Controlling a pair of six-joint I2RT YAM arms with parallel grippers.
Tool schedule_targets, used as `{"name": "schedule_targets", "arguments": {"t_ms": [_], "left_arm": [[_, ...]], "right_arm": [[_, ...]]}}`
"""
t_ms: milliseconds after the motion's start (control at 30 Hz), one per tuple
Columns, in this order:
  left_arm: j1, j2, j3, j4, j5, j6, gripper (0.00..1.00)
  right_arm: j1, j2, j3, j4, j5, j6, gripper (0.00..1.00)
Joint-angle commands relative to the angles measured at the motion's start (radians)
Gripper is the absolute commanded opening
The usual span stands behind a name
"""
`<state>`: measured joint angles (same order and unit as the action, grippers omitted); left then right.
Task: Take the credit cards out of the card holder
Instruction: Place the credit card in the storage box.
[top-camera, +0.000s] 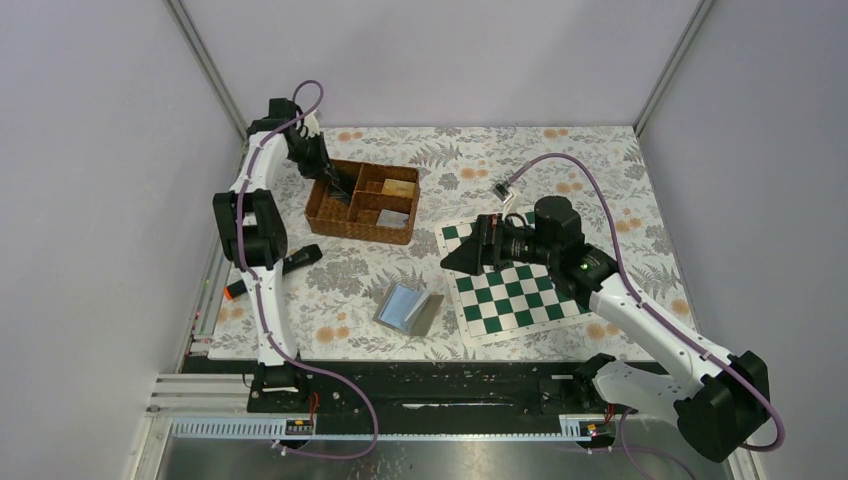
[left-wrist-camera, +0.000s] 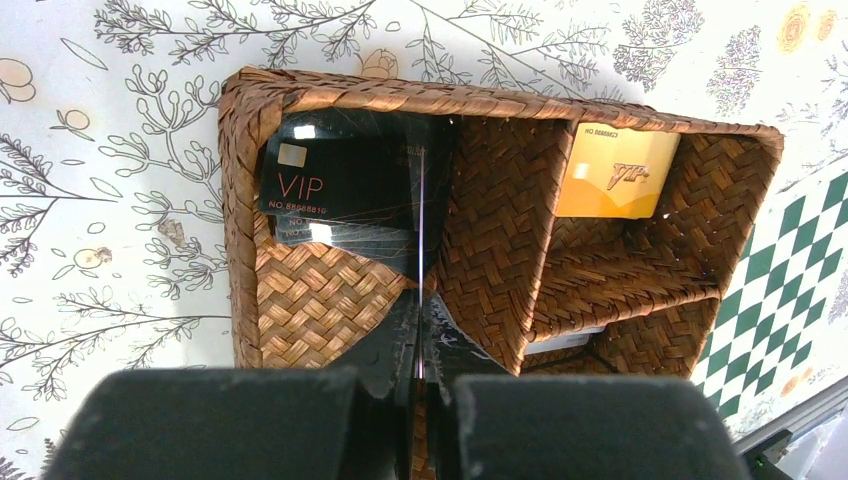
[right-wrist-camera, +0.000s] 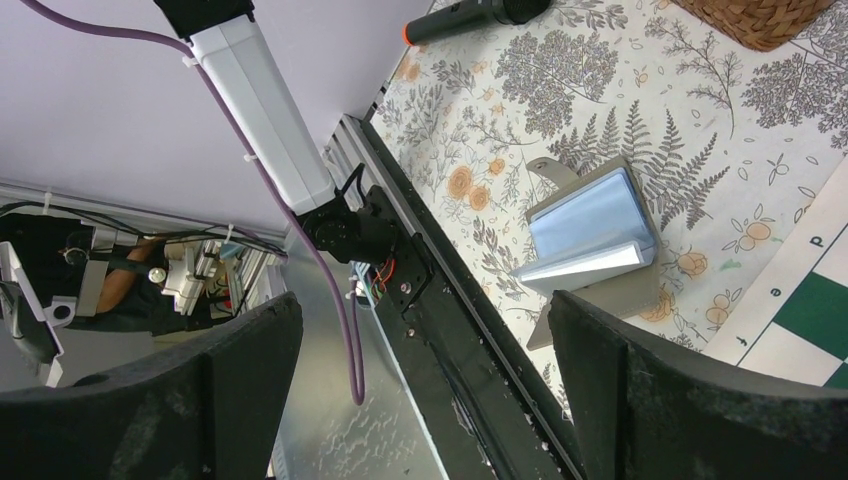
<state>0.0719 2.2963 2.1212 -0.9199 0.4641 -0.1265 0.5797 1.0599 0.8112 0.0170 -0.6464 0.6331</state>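
Found left gripper (left-wrist-camera: 420, 305) clenched inside wicker basket (top-camera: 328, 222) toward bench's far edge; right gripper (right-wrist-camera: 425, 390) released over chessboard (top-camera: 512, 300); card holder (top-camera: 405, 305) open near front edge.

Left gripper (left-wrist-camera: 420, 335): at 6 o'clock, fingertips pressed together over the basket, pinching an edge-on card (left-wrist-camera: 422, 230).
Edge-on card: a thin line running toward 12 o'clock, over the black cards in the left compartment.
Wicker basket (left-wrist-camera: 240, 220): brown, fills the middle, split into compartments.
Black cards (left-wrist-camera: 320, 185): at 10 o'clock, stacked in the left compartment; the top one reads VIP.
Yellow card (left-wrist-camera: 615, 172): at 2 o'clock, leaning in the upper right compartment, also marked VIP.
Chessboard (left-wrist-camera: 800, 260): green and white, at 3 o'clock, outside the basket.
Floral cloth (left-wrist-camera: 110, 200): under everything, showing at 9 and 12 o'clock.
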Motion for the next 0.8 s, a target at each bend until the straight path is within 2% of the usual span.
{"name": "schedule_targets", "arguments": {"t_ms": [0,333,667,767], "left_arm": [[0.0,0.01,0.055,0.016,0.026,0.031,0.0],[-0.001,0.043,0.073,0.016,0.009,0.034,0.02],[-0.003,0.055,0.087,0.017,-0.014,0.028,0.18],[-0.003,0.047,0.093,0.017,-0.032,0.025,0.27]], "right_arm": [[-0.004,0.008,0.058,0.001,-0.004,-0.023,1.0],[-0.004,0.022,0.065,0.001,-0.006,-0.024,1.0],[-0.004,0.031,0.075,0.002,-0.007,-0.023,0.99],[-0.005,0.038,0.082,0.002,-0.011,-0.023,0.99]]}}
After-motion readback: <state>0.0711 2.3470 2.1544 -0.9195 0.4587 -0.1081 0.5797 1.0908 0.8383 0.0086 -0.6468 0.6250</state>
